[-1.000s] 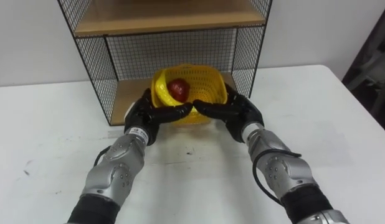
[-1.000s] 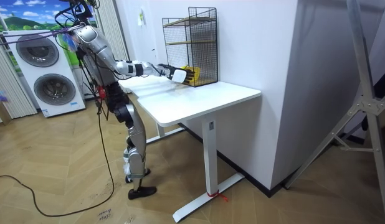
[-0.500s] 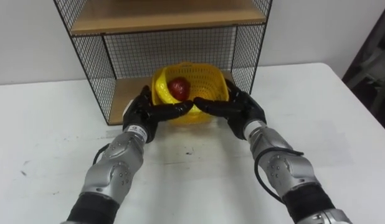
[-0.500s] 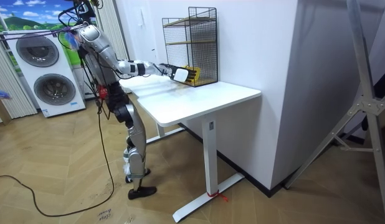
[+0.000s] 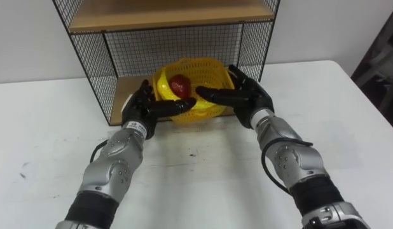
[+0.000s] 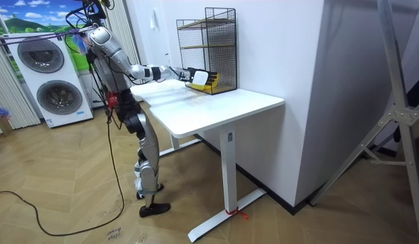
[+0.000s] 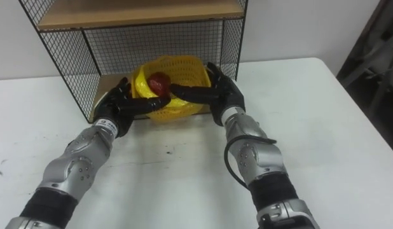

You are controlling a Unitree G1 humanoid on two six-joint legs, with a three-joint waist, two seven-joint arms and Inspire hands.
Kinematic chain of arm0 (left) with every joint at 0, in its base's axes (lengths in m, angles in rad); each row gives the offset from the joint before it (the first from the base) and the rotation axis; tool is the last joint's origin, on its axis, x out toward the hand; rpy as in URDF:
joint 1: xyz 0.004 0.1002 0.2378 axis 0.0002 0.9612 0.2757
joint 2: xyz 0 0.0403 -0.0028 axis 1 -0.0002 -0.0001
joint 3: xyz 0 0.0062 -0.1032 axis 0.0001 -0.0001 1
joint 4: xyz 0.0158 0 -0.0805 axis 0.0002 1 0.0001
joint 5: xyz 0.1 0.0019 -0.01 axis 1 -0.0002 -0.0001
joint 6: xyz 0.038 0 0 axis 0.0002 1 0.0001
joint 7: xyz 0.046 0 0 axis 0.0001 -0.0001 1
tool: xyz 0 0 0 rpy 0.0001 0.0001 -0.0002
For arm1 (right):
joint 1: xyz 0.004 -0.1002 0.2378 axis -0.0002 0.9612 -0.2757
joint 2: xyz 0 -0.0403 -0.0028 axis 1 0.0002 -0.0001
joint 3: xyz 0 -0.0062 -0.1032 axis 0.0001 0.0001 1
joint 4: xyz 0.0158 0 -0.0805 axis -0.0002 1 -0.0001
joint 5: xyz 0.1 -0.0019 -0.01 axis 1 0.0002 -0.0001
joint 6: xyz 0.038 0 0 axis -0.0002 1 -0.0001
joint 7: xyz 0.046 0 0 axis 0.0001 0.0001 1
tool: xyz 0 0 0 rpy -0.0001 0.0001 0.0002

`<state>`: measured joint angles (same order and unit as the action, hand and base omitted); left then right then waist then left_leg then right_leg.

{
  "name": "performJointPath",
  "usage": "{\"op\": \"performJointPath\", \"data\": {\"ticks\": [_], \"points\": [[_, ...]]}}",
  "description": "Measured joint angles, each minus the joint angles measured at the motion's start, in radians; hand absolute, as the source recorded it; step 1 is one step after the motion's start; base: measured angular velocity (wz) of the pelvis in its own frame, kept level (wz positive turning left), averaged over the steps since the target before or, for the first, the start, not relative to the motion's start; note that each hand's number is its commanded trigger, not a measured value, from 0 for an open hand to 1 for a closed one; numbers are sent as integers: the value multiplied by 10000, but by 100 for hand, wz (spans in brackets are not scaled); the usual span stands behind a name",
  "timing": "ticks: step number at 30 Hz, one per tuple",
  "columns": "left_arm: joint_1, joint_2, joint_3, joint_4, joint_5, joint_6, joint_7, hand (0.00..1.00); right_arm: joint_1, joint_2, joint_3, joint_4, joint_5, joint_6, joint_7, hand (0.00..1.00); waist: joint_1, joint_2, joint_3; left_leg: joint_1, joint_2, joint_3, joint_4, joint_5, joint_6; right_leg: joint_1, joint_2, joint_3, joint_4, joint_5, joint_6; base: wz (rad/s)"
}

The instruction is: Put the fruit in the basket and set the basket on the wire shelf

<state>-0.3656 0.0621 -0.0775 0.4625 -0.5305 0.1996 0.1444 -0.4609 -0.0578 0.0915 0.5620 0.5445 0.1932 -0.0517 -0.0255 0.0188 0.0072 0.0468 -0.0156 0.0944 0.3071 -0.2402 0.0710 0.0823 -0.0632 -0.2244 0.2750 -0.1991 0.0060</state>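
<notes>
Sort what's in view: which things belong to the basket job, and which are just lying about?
Job:
- yellow basket
- red fruit, in the basket
- wire shelf
- left robot hand and right robot hand, flanking the basket

Just about:
- white table, merely the surface underneath
- washing machines, off behind the robot

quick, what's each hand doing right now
Left hand: open, straight fingers pressed against the yellow basket.
Right hand: open, straight fingers pressed against the basket's other side.
</notes>
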Motion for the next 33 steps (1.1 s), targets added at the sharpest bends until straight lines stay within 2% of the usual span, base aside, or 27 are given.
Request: {"op": "performJointPath", "data": {"ticks": [7,12,16,18,19,25,29,33], "points": [[-190,51,59,-26,-14,1,-24,0,-6,-107,-61,0,1,-2,-9,0,3,-1,0,-27,0,21,1,1,1,-43,-2,18,3,0,1,0],[-209,55,354,-26,-18,23,-27,0,-6,-123,-75,0,1,-1,-9,0,-37,4,-4,-126,0,27,28,8,5,-151,-4,32,31,0,0,0],[-211,57,387,-27,-31,51,-25,0,-7,-150,-80,-1,0,0,-9,0,-38,23,-31,-181,0,16,52,8,5,-184,-4,17,34,0,0,0],[-211,57,464,-71,-58,127,-12,0,-7,-172,-81,-15,-25,2,-9,0,-22,41,-89,-185,1,40,10,9,5,-215,-5,37,46,0,0,0],[-211,57,498,-112,-58,143,-9,0,-7,-190,-81,-44,-52,2,-10,0,-13,43,-92,-184,3,57,7,9,5,-224,-5,49,53,0,0,-5],[-211,78,1126,-880,14,173,17,0,-6,-271,-99,-284,-178,14,27,0,43,45,-93,-198,7,111,-3,13,10,-271,-7,99,57,1,2,-1],[-211,391,1212,-1339,9,173,40,0,-5,-294,-100,-442,-188,14,34,0,40,45,-92,-164,4,114,-33,41,10,-240,-7,103,19,2,3,0],[-209,441,1212,-1392,-9,173,55,0,-5,-317,-100,-461,-157,13,18,0,47,45,-92,-154,3,112,-62,53,5,-216,-7,84,-2,2,3,0]]}}
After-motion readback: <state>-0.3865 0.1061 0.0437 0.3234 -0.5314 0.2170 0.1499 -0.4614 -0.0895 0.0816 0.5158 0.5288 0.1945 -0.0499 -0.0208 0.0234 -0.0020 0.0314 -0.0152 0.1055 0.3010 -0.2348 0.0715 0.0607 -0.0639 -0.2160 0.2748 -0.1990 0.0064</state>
